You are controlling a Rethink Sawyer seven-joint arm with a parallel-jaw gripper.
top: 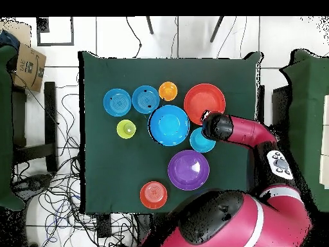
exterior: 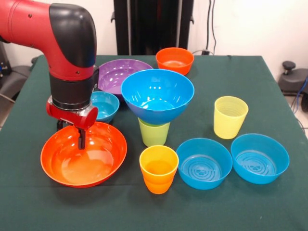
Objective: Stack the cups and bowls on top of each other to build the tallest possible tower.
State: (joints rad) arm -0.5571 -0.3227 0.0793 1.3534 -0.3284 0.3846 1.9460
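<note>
The gripper (exterior: 80, 136) dips inside the large orange bowl (exterior: 103, 161) (near its far rim); finger spread unclear, so pinch the rim squarely.

One camera stands across the green-clothed worktop (exterior: 269, 202) from the red and black robot arm (exterior: 62, 43), fairly close and angled down, so the arm drops in from the upper left. The other hangs high above, looking straight down, far enough to take in the whole worktop (top: 103, 180) plus surrounding floor and cables, with the robot's base at the bottom. Both share the worktop and the black-fingered pincer (exterior: 81, 136); the second is turned half round against the first.
</note>
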